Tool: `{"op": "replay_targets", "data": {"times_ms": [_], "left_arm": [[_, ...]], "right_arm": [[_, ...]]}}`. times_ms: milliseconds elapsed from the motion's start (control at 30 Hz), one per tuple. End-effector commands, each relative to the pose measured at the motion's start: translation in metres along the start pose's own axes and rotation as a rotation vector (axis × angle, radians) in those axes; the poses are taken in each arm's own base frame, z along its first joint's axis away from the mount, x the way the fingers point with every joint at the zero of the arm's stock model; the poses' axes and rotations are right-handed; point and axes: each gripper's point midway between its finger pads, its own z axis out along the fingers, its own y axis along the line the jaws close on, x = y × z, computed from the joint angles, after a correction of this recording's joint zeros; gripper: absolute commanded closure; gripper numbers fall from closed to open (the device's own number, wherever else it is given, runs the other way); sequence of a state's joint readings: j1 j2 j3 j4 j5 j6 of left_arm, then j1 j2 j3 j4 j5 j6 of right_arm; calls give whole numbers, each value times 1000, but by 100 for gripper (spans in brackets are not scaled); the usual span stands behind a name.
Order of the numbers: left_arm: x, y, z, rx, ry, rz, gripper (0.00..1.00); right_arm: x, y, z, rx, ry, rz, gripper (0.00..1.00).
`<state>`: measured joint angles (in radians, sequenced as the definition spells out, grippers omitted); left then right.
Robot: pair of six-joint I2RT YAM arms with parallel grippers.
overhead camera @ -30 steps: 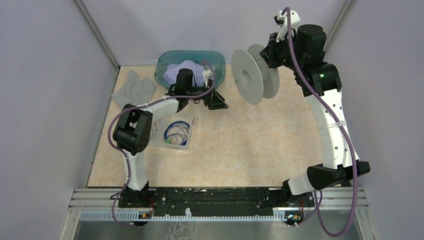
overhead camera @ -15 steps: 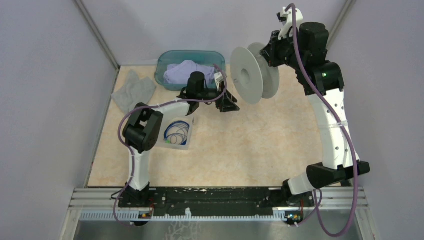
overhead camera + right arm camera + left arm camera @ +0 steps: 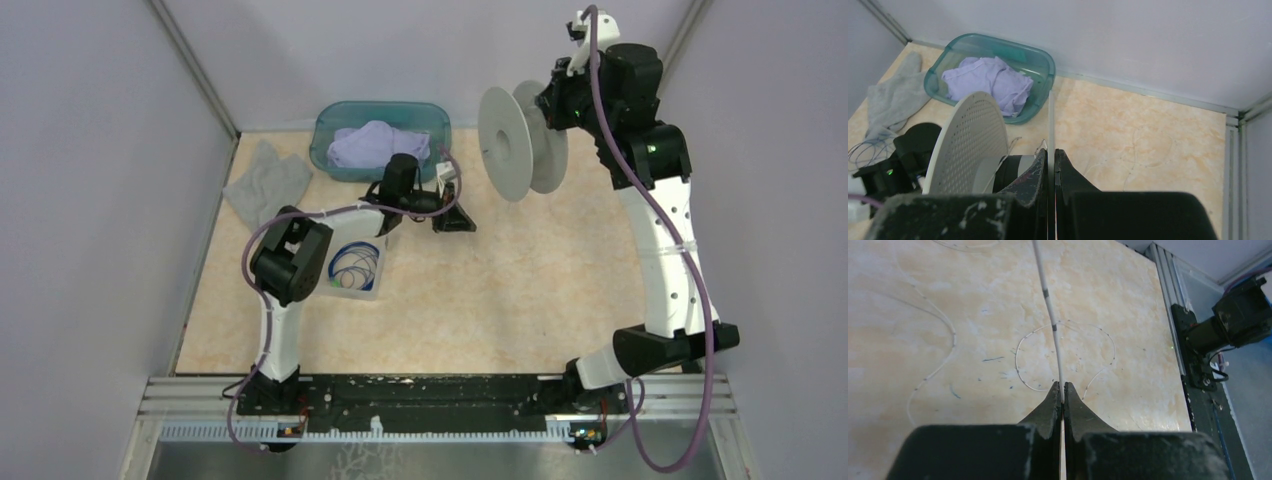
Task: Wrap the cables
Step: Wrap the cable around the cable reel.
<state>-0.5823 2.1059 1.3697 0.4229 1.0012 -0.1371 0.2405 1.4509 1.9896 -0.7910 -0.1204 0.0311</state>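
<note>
CHANGE: your left pincer, wide apart a second ago, has clenched on the whitish cable just left of the spool | HOLD: your right pincer grips the spool's rim, clear of the surface | MEANS: winding can likely begin; blue cables wait farther left of the spool

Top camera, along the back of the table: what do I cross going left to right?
Grey cloth → teal bin → spool → right gripper.
</note>
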Motion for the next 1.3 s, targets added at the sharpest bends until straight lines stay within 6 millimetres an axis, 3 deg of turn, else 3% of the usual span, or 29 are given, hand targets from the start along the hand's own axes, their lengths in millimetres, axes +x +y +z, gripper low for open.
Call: {"op": "replay_targets", "data": {"times_ms": [0, 167, 400, 567, 700, 967, 1100, 1267], "left_arm": [[13, -41, 9, 66, 127, 120, 100], [27, -85, 21, 128, 277, 224, 100], [4, -140, 31, 193, 347, 403, 100], [-24, -170, 35, 232, 365, 461, 100], [-64, -171, 40, 159, 323, 479, 100], [-142, -146, 30, -50, 186, 565, 100], [-171, -132, 19, -93, 126, 555, 100], [-192, -113, 2, -144, 84, 550, 100]], "right_arm": [[-35, -29, 5, 112, -139, 31, 100], [-17, -52, 29, 207, -117, 6, 100], [18, -75, 49, 307, -78, -36, 100], [40, -83, 55, 339, -51, -68, 100], [58, -82, 55, 324, -17, -93, 100], [99, -63, 49, 226, 69, -163, 100], [112, -48, 42, 185, 92, -219, 100], [126, -29, 34, 131, 117, -269, 100]]}}
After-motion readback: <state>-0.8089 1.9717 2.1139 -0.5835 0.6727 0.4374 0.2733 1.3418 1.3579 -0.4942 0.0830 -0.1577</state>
